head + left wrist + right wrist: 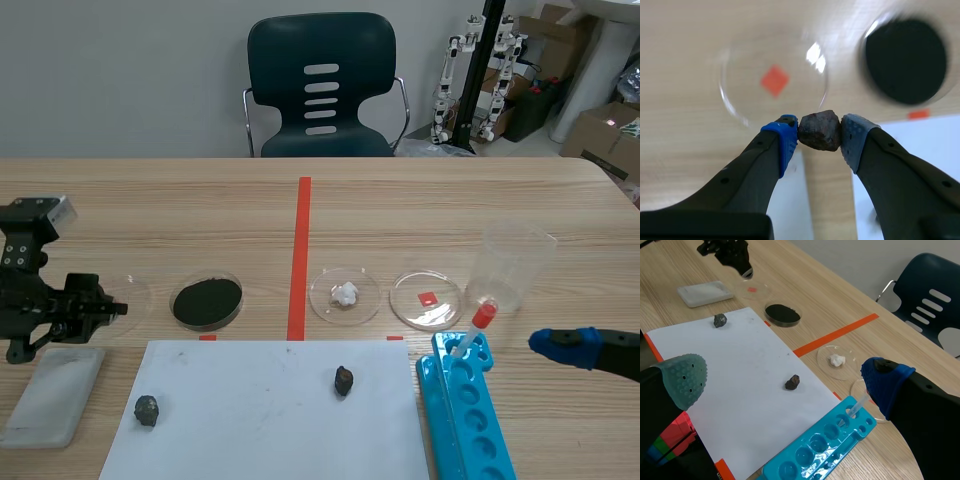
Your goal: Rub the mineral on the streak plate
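My left gripper (819, 135) is shut on a dark reddish-brown mineral (820, 127), pinched between its blue pads. It hangs over the near rim of an empty clear dish (750, 65) with a red mark under it. The white streak plate (55, 395) lies at the table's front left, just in front of and under that gripper (100, 308); a strip of the plate (800, 200) shows between the fingers. My right gripper (786, 376) stands open with nothing in it at the front right (565, 345), near the blue tray.
A white paper sheet (270, 410) carries two more dark minerals (147, 410) (343, 380). Behind it stand a dish of black powder (207, 302), a dish with a white lump (345, 295), a dish over a red mark (426, 300) and a clear beaker (515, 265). A blue well tray (465, 420) holds a red-capped pipette (475, 325).
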Motion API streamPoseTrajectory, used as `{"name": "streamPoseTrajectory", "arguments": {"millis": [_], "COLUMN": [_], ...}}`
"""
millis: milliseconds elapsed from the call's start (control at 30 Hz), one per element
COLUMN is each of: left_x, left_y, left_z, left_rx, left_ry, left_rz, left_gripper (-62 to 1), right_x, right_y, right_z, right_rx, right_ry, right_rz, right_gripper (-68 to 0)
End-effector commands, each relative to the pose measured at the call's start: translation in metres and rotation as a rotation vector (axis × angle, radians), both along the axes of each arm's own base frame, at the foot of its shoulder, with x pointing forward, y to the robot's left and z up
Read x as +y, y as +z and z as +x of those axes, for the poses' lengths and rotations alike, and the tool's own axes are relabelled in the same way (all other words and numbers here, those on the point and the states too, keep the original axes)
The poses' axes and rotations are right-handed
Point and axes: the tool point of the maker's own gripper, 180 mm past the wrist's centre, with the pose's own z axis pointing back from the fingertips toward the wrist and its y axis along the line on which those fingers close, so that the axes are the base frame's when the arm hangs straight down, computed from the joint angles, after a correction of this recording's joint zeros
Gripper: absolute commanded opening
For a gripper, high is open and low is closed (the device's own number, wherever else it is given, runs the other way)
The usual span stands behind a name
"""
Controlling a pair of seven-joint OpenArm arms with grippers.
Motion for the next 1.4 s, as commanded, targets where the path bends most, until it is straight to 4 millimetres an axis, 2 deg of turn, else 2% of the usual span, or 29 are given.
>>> {"name": "streamPoseTrajectory", "arguments": {"millis": [0, 100, 200, 267, 400, 667, 933, 1100, 1367], "left_x": [-0.006, -0.026, -0.042, -0.054, -0.071, -0.102, -0.120, -0.122, -0.123], "left_y": [0.030, 0.068, 0.096, 0.110, 0.126, 0.144, 0.148, 0.145, 0.144], "left_z": [0.012, 0.015, 0.011, 0.004, -0.012, -0.051, -0.084, -0.093, -0.093], "left_rx": [-0.126, -0.305, -0.423, -0.486, -0.566, -0.677, -0.694, -0.688, -0.684], "left_ry": [-0.037, -0.103, -0.168, -0.215, -0.289, -0.394, -0.435, -0.413, -0.372], "left_rz": [0.008, -0.006, 0.001, 0.008, 0.030, 0.019, -0.029, -0.059, -0.075], "left_gripper": [-47.7, -47.7, -47.7, -47.7, -47.7, -47.7, -47.7, -47.7, -47.7], "right_x": [0.001, 0.001, 0.001, 0.001, 0.001, 0.001, 0.001, 0.001, 0.001], "right_y": [0.007, 0.007, 0.007, 0.007, 0.007, 0.007, 0.007, 0.007, 0.007], "right_z": [0.003, 0.003, 0.003, 0.003, 0.003, 0.003, 0.003, 0.003, 0.003], "right_rx": [-0.023, -0.023, -0.023, -0.023, -0.023, -0.023, -0.023, -0.023, -0.023], "right_ry": [0.002, 0.002, 0.002, 0.002, 0.002, 0.002, 0.002, 0.002, 0.002], "right_rz": [0.016, 0.015, 0.015, 0.015, 0.015, 0.015, 0.016, 0.016, 0.015], "right_gripper": [-2.2, -2.2, -2.2, -2.2, -2.2, -2.2, -2.2, -2.2, -2.2]}}
